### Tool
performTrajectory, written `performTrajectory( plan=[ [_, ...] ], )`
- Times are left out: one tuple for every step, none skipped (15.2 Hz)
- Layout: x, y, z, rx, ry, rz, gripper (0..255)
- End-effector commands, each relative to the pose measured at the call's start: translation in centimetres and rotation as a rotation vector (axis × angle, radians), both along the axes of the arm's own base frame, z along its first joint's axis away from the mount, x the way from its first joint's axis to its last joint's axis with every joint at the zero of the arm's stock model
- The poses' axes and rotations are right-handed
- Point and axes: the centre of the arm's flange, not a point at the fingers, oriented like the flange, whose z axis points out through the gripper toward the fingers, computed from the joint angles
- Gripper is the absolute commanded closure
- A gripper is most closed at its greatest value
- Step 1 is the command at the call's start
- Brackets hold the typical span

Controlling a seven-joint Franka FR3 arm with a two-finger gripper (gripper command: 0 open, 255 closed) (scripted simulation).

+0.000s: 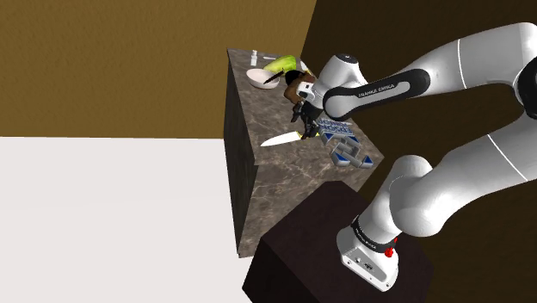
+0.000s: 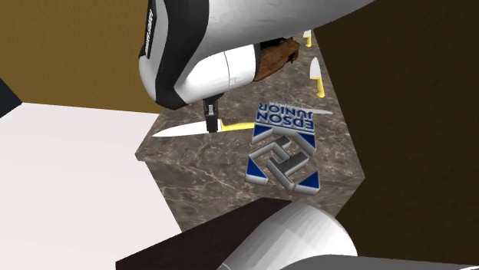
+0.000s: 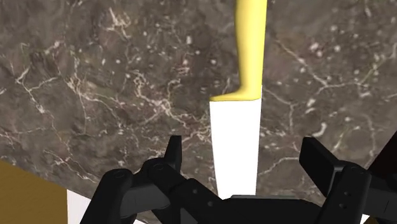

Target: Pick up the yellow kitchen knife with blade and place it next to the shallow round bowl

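Note:
The knife (image 1: 282,137) lies flat on the dark marble counter (image 1: 275,185), its white blade (image 2: 180,129) pointing to the counter's edge and its yellow handle (image 3: 250,44) pointing inward. My gripper (image 1: 303,127) hangs just above it, open. In the wrist view the two black fingers (image 3: 173,153) stand wide apart on either side of the blade (image 3: 235,133) and touch nothing. One finger (image 2: 211,116) comes down by the joint of blade and handle. The shallow white bowl (image 1: 261,77) sits further along the counter, towards its far end, apart from the knife.
A blue and white box (image 2: 285,146) lettered EPSON JUNIOR lies just beside the knife's handle. Near the bowl are a yellow-green object (image 1: 280,64) and a brown one (image 1: 301,83). A second yellow-handled knife (image 2: 317,79) lies further back. The counter drops off at the blade's tip.

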Motion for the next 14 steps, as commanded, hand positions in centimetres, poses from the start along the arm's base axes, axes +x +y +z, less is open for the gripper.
performTrajectory(
  plan=[
    [0.2,0.1,-1.1,0.001,0.001,0.003,0],
    [0.3,0.1,-1.6,0.001,0.001,0.003,0],
    [0.5,0.1,-2.2,0.001,0.001,0.003,0],
    [0.6,0.0,-2.7,0.001,0.001,0.003,0],
    [0.7,0.0,-3.0,0.001,0.001,0.003,0],
    [0.7,0.0,-3.0,0.001,0.001,0.003,0],
    [0.7,0.0,-3.0,0.001,0.001,0.003,0],
    [0.7,0.0,-3.0,0.001,0.001,0.003,0],
    [0.7,0.0,-3.0,0.001,0.001,0.003,0],
    [0.7,0.0,-3.0,0.001,0.001,0.003,0],
    [0.7,0.0,-3.0,0.001,0.001,0.003,0],
    [0.7,0.0,-3.0,0.001,0.001,0.003,0],
    [0.7,0.0,-3.0,0.001,0.001,0.003,255],
    [0.7,0.0,-3.0,0.001,0.001,0.003,255]
  ],
)
